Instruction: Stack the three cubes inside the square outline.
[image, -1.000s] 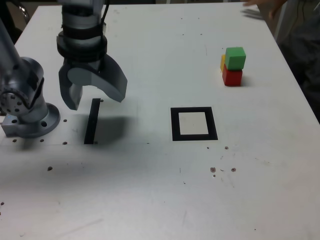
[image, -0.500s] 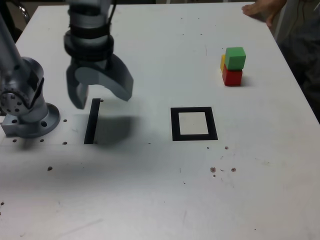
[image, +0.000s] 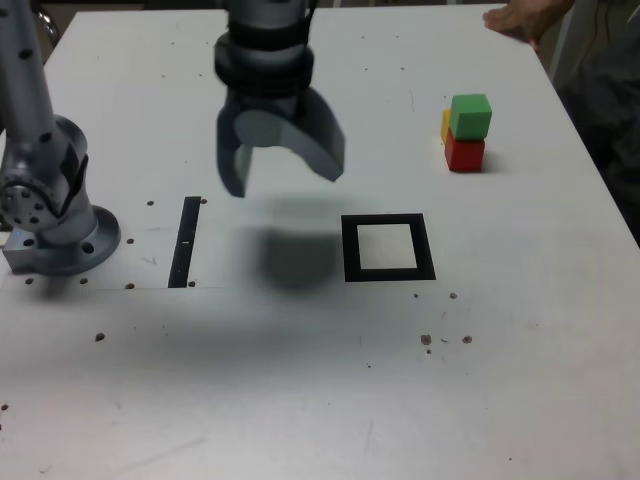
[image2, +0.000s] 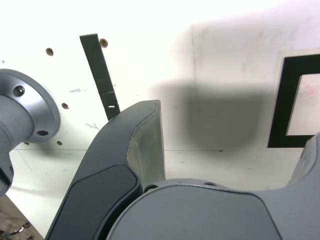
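We see the pincer (image: 288, 185) spread wide above the table (image: 250, 400), with nothing between its tips; its outline is blurred in the exterior view. We note its shadow (image: 298, 255) on the surface, between the black strip (image: 184, 242) and the square outline (image: 388, 247). The outline, a black frame with a white centre, lies to the exterior view's right of the pincer. On the exterior view's left, beyond the strip, we find the arm's round base (image: 65, 240). Farther out, toward the exterior view's right, we observe the cubes, all outside the outline: the green cube (image: 470, 117) sits on top of the red cube (image: 465, 155), and the yellow cube (image: 445, 125) shows only partly behind them. At the table's far right corner in that view, we make out a person's hand (image: 522, 17).
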